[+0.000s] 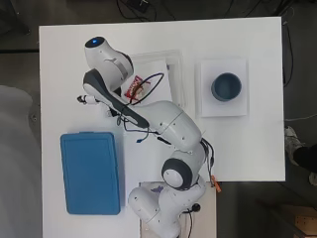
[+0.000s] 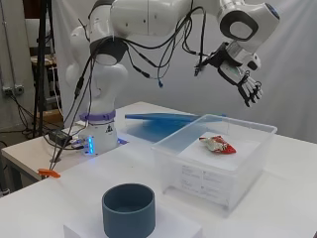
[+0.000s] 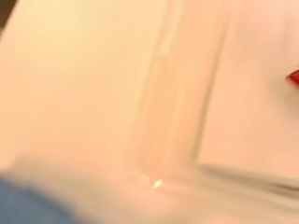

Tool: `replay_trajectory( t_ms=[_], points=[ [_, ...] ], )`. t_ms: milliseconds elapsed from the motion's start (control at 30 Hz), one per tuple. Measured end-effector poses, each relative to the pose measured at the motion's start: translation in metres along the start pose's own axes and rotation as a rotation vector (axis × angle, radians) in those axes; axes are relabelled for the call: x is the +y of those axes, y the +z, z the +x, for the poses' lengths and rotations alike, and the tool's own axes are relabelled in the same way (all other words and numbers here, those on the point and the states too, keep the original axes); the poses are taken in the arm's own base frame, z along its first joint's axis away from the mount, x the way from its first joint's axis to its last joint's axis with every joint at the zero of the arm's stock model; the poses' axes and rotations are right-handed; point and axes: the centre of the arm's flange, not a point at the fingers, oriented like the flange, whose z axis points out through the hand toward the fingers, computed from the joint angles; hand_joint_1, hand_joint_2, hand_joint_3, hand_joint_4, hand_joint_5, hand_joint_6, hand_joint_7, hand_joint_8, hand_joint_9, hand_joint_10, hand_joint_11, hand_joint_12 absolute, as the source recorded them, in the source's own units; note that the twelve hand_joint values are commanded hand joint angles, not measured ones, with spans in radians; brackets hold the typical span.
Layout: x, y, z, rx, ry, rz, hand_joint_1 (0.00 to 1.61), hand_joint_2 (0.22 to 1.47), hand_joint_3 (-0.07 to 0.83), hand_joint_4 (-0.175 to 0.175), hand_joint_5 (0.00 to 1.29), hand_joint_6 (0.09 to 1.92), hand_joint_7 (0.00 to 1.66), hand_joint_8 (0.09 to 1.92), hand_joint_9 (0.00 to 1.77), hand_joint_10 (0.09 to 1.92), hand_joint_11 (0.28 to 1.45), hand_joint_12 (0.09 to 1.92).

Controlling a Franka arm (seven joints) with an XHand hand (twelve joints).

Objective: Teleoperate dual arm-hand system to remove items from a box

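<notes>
A clear plastic box (image 2: 218, 168) stands on the white table; in the overhead view the box (image 1: 176, 74) is partly hidden under the arm. Inside it lies a red and white snack packet (image 2: 218, 145), also seen as the packet (image 1: 133, 88) from above. My hand (image 2: 246, 84) hangs well above the box's far side with its fingers relaxed and spread, holding nothing. From above, the hand (image 1: 89, 99) shows left of the box. The wrist view shows the box wall (image 3: 182, 93) blurred and a red corner of the packet (image 3: 294, 78).
A blue box lid (image 1: 90, 172) lies flat at the table's left front. A dark blue bowl (image 1: 226, 87) stands on a white square pad (image 1: 223, 110) to the right of the box. Cables hang from the arm above the box.
</notes>
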Motion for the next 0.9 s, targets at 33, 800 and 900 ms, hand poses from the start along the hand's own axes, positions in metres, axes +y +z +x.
replay_trajectory(
  t_ms=[33, 800, 900],
  points=[
    [0.000, -0.001, -0.003, -0.003, 0.021, -0.026, 0.00, 0.81, 0.016, -0.019, 0.02, 0.09, 0.06, 0.09, 0.20, 0.09, 0.40, 0.09],
    [0.017, -0.029, -0.120, 0.198, 0.476, -0.351, 0.12, 1.00, 0.001, -0.011, 0.28, 0.09, 0.33, 0.09, 0.41, 0.09, 0.47, 0.09],
    [0.034, -0.013, -0.135, 0.216, 0.504, -0.321, 0.17, 1.01, 0.002, -0.011, 0.32, 0.09, 0.36, 0.09, 0.42, 0.09, 0.47, 0.09]
  ],
)
